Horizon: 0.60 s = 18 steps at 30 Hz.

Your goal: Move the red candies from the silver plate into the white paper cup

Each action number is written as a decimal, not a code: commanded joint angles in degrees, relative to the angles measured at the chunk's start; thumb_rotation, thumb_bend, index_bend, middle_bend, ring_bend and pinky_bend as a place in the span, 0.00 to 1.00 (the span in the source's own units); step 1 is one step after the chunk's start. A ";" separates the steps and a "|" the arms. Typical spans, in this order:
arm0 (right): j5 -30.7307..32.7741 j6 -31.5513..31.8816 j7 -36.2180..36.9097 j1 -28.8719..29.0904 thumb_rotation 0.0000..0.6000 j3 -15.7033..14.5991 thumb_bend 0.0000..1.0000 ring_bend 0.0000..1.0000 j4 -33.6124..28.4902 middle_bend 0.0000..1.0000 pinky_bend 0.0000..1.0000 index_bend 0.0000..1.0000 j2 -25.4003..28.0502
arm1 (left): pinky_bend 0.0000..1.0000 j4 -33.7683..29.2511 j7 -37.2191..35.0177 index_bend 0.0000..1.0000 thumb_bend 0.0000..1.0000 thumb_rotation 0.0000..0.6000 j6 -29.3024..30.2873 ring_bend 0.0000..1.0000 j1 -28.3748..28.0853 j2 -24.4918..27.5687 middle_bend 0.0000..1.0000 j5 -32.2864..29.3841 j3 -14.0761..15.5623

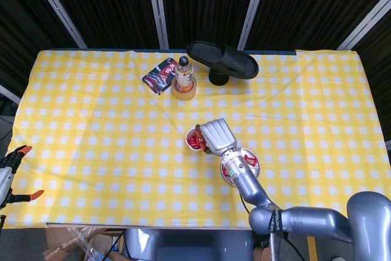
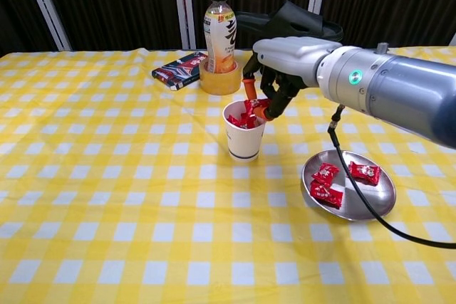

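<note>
At frame centre, right hand point(image 2: 267, 96) is poised directly over cup point(image 2: 244, 139) mouth, candy point(image 2: 255, 108) pinched in fingertips; left hand open at far left.

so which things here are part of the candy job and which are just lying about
Part of the job:
right hand, over the cup with a candy
red candies
silver plate
white paper cup

Just lying about:
drink bottle in a tape roll
black slipper
black mesh cup
snack packet

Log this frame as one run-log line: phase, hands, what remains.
phase: placing | right hand: holds red candy over white paper cup | left hand: open at far left | silver plate: candies left
</note>
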 commanded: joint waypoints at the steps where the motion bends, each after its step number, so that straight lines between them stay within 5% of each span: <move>1: 0.27 -0.26 0.65 0.53 1.00 -0.08 0.45 0.93 0.90 0.82 0.98 0.57 -0.70 | 0.00 -0.08 -0.07 0.00 0.04 1.00 -0.07 0.00 -0.02 0.07 0.00 -0.04 0.01; 18: 0.04 -0.15 1.76 2.42 1.00 -0.72 0.45 0.93 4.67 0.82 0.98 0.41 -2.70 | 0.00 -0.02 -1.41 0.00 0.04 1.00 -0.54 0.00 -0.15 0.42 0.00 -0.58 -0.31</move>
